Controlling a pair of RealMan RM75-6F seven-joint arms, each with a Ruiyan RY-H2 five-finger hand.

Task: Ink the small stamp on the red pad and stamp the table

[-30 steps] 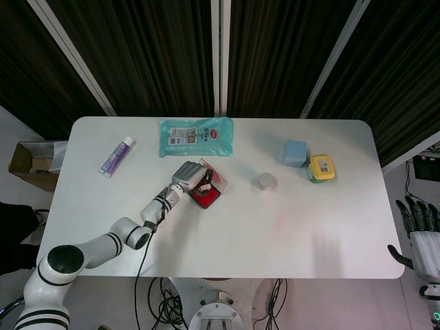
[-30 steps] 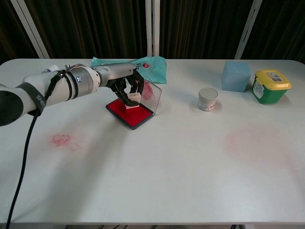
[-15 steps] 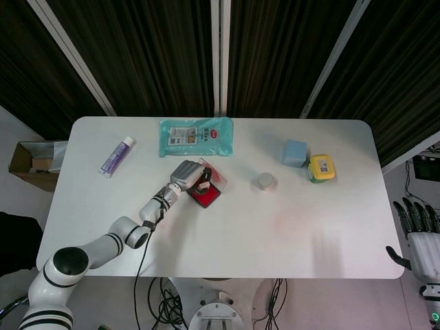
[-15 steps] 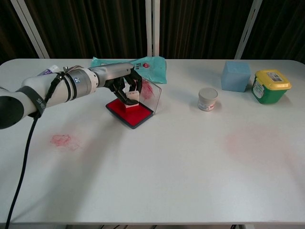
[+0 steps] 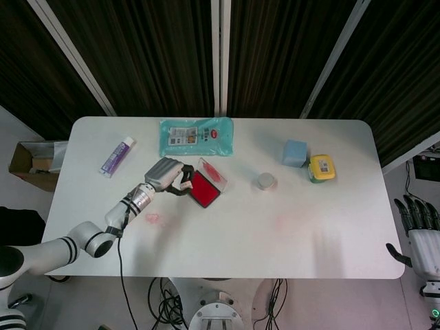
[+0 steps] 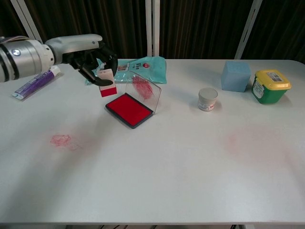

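Note:
My left hand [image 6: 88, 55] [image 5: 165, 175] hangs above the table, left of the red ink pad, and pinches the small stamp [image 6: 107, 83] with its red face down. In the head view the stamp [image 5: 184, 183] shows just past the fingers. The red pad [image 6: 129, 109] [image 5: 203, 190] lies open on the table, its clear lid [image 6: 145, 88] tilted up and smeared red. A faint red stamp mark [image 6: 61, 140] [image 5: 152, 218] sits on the table left of the pad. My right hand [image 5: 416, 230] is off the table's right edge, fingers spread, holding nothing.
A teal wipes pack [image 6: 140, 67] lies behind the pad and a purple tube [image 6: 35, 82] at the far left. A small white jar [image 6: 208, 99], a blue box [image 6: 236, 75] and a yellow-lidded green tub [image 6: 270, 86] stand to the right. Faint pink smears [image 6: 248, 140] mark the right half.
My left hand has lifted the stamp off the red pad and carried it up and to the left. The pad now lies uncovered. The right hand has barely moved.

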